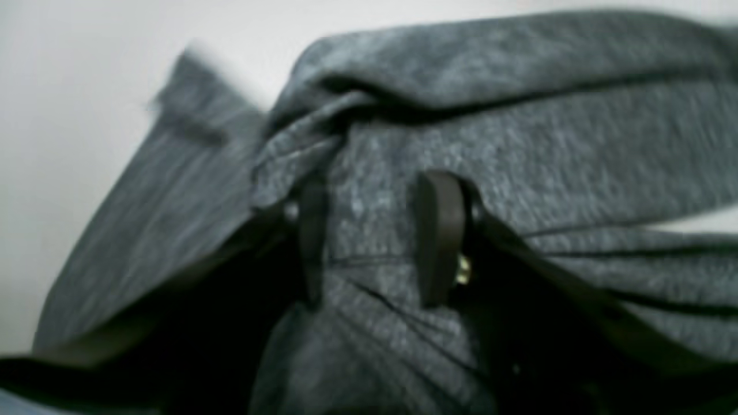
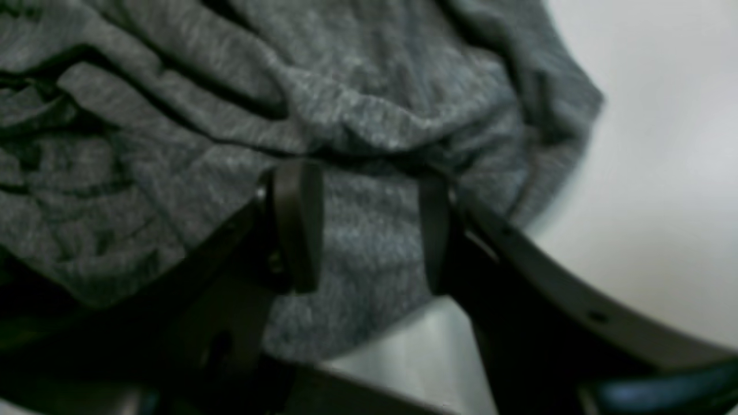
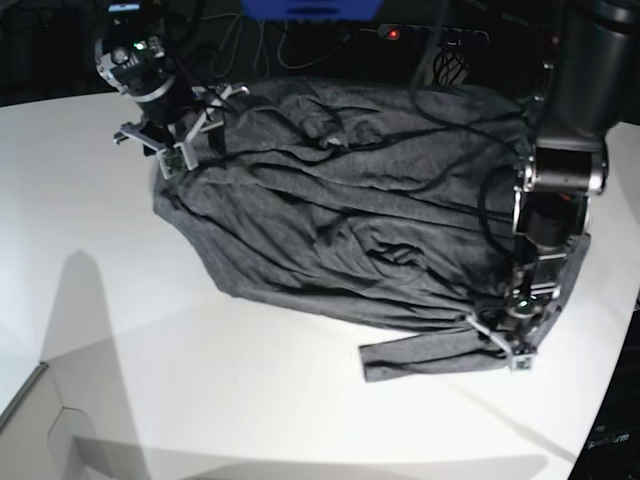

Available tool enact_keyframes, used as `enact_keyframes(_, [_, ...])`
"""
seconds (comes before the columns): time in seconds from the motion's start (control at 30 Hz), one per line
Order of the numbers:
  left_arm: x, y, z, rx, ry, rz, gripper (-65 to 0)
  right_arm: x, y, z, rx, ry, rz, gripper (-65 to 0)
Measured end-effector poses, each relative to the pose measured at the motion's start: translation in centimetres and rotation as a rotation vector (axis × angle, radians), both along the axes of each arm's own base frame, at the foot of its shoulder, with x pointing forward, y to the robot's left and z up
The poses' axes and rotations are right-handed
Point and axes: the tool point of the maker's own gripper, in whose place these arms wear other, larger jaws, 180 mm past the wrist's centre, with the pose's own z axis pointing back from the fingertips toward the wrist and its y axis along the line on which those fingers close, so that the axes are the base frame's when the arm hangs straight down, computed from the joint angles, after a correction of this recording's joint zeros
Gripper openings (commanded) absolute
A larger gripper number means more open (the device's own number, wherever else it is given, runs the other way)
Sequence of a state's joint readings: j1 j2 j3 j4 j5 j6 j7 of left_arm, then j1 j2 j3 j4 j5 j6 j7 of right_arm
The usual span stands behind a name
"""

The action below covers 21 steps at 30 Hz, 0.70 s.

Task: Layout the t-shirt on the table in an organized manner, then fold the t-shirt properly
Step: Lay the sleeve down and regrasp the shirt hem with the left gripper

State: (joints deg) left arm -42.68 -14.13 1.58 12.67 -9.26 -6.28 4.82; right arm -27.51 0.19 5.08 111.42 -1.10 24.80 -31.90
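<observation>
t-shirt (image 3: 350, 210) rumpled mid-table (image 3: 200, 400) | left gripper (image 1: 375, 239) at 4 o'clock, right gripper (image 2: 369, 227) at 10 o'clock, both with fingers apart over cloth | soft, limp: pinch hems.

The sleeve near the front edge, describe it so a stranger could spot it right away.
On the white table lies one rumpled grey t-shirt. At its near right corner, under the left tool, the sleeve sticks out as a flat narrow strip. It alone lies smooth and apart from the bunched body.
</observation>
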Motion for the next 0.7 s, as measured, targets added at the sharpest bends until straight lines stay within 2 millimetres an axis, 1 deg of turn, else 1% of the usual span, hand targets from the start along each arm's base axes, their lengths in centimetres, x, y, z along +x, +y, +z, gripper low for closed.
enact_keyframes(0.1, [-0.7,1.5,-0.2,-0.025,-0.012,0.051,-40.3,2.3,0.0,1.7,-0.001,-0.069,0.0,-37.6])
enact_keyframes(0.17, [-0.8,1.6,-0.3,-0.036,-0.016,0.062,-40.3,4.3,0.2,3.1,0.0,-0.127,0.005,-37.3])
enact_keyframes(0.2, [-0.7,1.5,-0.3,-0.038,-0.016,0.063,-40.3,5.3,0.8,3.8,0.004,-0.154,0.019,-37.3])
enact_keyframes(0.23, [-0.7,1.4,-0.3,-0.039,-0.017,0.064,-40.3,6.1,1.8,4.5,0.013,-0.178,0.045,-37.3])
enact_keyframes(0.27, [-0.7,1.3,-0.3,-0.039,-0.017,0.065,-40.3,6.8,3.0,5.1,0.031,-0.199,0.074,-37.3])
enact_keyframes(0.33, [-0.5,0.8,-0.3,-0.044,-0.016,0.061,-40.3,8.1,5.4,5.6,0.073,-0.219,0.126,-37.3])
enact_keyframes(0.37, [-0.3,0.3,-0.2,-0.051,-0.019,0.057,-40.3,8.6,5.9,5.1,0.083,-0.201,0.132,-37.3])
enact_keyframes(0.43, [0.3,-1.0,0.4,-0.061,-0.024,0.034,-40.3,10.0,6.5,3.4,0.071,-0.142,0.131,-37.3])
enact_keyframes(0.5, [1.2,-2.9,1.5,-0.078,-0.049,-0.001,-40.3,11.7,7.1,2.7,0.09,-0.128,0.133,-37.4])
enact_keyframes(0.57, [1.7,-4.0,2.7,-0.089,-0.054,-0.028,-40.3,13.3,7.4,2.3,0.095,-0.12,0.139,-37.5])
enact_keyframes(0.63, [2.2,-4.0,4.8,-0.13,-0.097,-0.015,-40.3,14.7,7.3,1.4,0.095,-0.104,0.136,-37.5])
enact_keyframes(0.7, [2.3,-3.2,6.9,-0.169,-0.15,0.013,-40.3,15.9,7.1,0.0,0.083,-0.059,0.135,-37.5])
